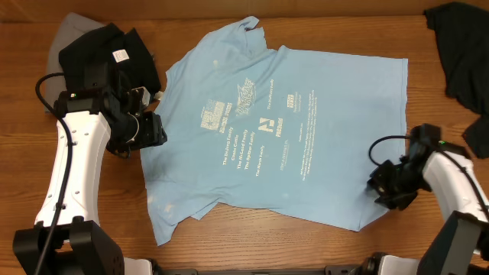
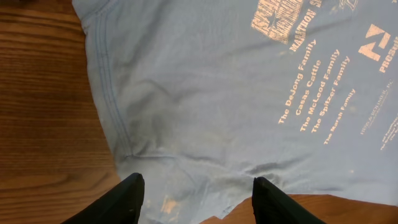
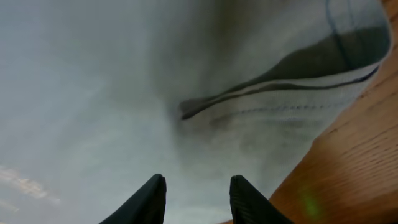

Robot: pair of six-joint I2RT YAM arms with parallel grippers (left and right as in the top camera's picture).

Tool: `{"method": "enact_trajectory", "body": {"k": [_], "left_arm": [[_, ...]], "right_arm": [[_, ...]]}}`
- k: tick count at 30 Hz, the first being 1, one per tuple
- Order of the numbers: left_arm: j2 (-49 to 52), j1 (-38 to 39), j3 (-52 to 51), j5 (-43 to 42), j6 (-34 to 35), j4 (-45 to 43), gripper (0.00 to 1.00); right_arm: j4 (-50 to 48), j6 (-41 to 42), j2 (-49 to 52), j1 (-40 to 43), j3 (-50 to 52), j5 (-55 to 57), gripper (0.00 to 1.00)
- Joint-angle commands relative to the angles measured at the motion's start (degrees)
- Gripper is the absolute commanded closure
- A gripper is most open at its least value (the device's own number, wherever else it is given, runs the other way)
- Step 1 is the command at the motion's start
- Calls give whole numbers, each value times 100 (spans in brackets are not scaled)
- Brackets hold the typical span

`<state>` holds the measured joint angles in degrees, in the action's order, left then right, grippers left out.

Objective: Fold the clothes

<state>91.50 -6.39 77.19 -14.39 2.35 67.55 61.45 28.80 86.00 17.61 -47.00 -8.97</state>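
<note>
The blue T-shirt (image 1: 306, 137) covers the middle of the table (image 1: 252, 244). At its left edge my left hand (image 1: 157, 130) has the heap of black and grey garments (image 1: 99, 53) just beside it. My right hand (image 1: 380, 186) has bare wood alongside, with the dark garment (image 1: 458, 46) well apart.

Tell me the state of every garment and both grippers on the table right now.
light blue T-shirt: spread flat, unfolded, print up, lightly wrinkled.
black garment: crumpled, lying on the grey garment.
grey garment: bunched, mostly under the black garment.
dark garment: bunched at the table's far right corner.
left gripper: open, over the T-shirt's edge.
right gripper: open, over the T-shirt's hem.
</note>
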Motion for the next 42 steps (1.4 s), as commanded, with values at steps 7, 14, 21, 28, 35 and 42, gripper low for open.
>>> {"method": "enact_trajectory", "body": {"k": [7, 14, 21, 28, 35, 42], "left_arm": [[-162, 15, 31, -66, -111, 11, 39], [-162, 15, 31, -63, -111, 15, 39], [-162, 15, 31, -63, -111, 17, 39], [-162, 15, 31, -63, -109, 7, 38], [-162, 15, 31, -68, -109, 20, 38], [-162, 15, 31, -66, -109, 140, 40]], "right_arm": [[-549, 901, 17, -90, 337, 584, 63], [-907, 901, 22, -94, 695, 415, 63], [-1032, 739, 20, -94, 629, 411, 64], [-896, 28, 20, -94, 192, 396, 63], [-1121, 63, 44, -94, 205, 533, 64], [-1342, 142, 256, -94, 492, 474, 68]]}}
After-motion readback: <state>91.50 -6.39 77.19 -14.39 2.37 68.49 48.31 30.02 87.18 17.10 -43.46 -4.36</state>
